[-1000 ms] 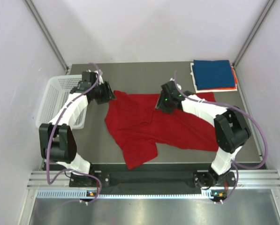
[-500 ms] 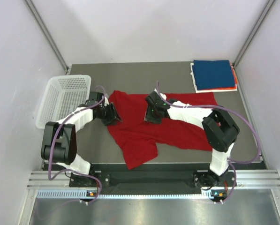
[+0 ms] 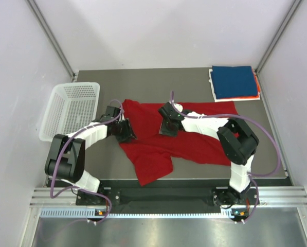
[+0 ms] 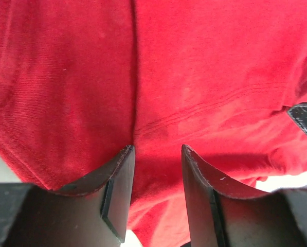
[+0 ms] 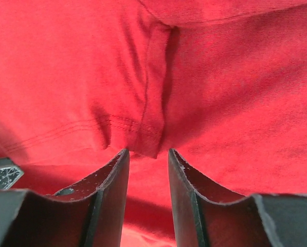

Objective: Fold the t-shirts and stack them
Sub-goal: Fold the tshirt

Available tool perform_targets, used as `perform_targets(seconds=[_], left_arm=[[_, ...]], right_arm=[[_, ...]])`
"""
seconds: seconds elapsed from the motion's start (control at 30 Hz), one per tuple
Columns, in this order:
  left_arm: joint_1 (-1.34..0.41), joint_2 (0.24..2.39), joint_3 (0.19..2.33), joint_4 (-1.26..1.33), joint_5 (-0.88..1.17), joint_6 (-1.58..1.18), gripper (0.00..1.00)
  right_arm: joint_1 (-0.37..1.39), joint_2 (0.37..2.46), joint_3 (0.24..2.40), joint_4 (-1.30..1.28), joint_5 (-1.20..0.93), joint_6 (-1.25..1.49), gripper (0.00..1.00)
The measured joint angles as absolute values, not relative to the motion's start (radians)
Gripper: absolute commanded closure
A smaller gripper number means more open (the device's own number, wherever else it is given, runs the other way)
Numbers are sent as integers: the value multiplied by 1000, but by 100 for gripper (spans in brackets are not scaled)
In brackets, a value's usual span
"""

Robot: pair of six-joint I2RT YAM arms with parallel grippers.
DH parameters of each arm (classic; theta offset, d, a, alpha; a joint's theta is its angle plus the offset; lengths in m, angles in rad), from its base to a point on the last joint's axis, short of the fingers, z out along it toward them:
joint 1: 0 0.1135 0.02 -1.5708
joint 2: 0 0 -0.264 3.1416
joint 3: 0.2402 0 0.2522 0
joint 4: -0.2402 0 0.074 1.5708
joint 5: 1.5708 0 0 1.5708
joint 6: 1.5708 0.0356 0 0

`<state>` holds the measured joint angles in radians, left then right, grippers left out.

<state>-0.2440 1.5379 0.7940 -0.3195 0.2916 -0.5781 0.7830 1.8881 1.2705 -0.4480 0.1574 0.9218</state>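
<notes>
A large red t-shirt lies crumpled across the middle of the table. My left gripper is down on its left edge. In the left wrist view its jaws stand apart, with red t-shirt cloth between and under them. My right gripper rests on the shirt's upper middle. In the right wrist view its jaws show a narrow gap, and a folded hem corner of the red t-shirt sits just at the tips. A folded dark blue t-shirt tops a stack at the back right, with an orange edge and a white edge under it.
A white mesh basket stands at the table's left edge, close behind the left arm. Grey walls enclose the table on the left, back and right. Purple cables loop off both arms.
The left gripper has come from beside the basket down onto the shirt's left edge. The right gripper has shifted left and nearer over the shirt. Both pairs of jaws have narrowed.
</notes>
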Motion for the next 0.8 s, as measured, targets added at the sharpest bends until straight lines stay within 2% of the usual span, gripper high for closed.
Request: perform_targets(seconds=[0.2, 0.27, 0.3, 0.33, 0.4, 0.43, 0.47, 0.57, 0.8], left_arm=[[-248, 1533, 776, -306, 249, -595, 58], [-250, 1526, 774, -306, 237, -600, 62], [-250, 1525, 774, -306, 234, -601, 63], [-250, 1523, 774, -305, 231, -601, 65], [-251, 1523, 773, -299, 229, -606, 71], [-251, 1523, 773, -295, 229, -606, 76], [-252, 1523, 773, -291, 231, -610, 89], [-254, 1523, 773, -286, 246, -610, 100], [-263, 1523, 774, -284, 264, -619, 100]], right_arm=[[782, 1894, 1270, -444, 169, 929, 71], [780, 1896, 1270, -442, 169, 929, 76], [778, 1898, 1270, -440, 170, 932, 79], [778, 1900, 1269, -438, 170, 935, 88], [776, 1903, 1264, -433, 171, 936, 99], [775, 1903, 1262, -435, 172, 937, 100], [775, 1903, 1259, -434, 172, 938, 100], [775, 1903, 1256, -433, 172, 939, 100], [775, 1903, 1256, -428, 170, 937, 100]])
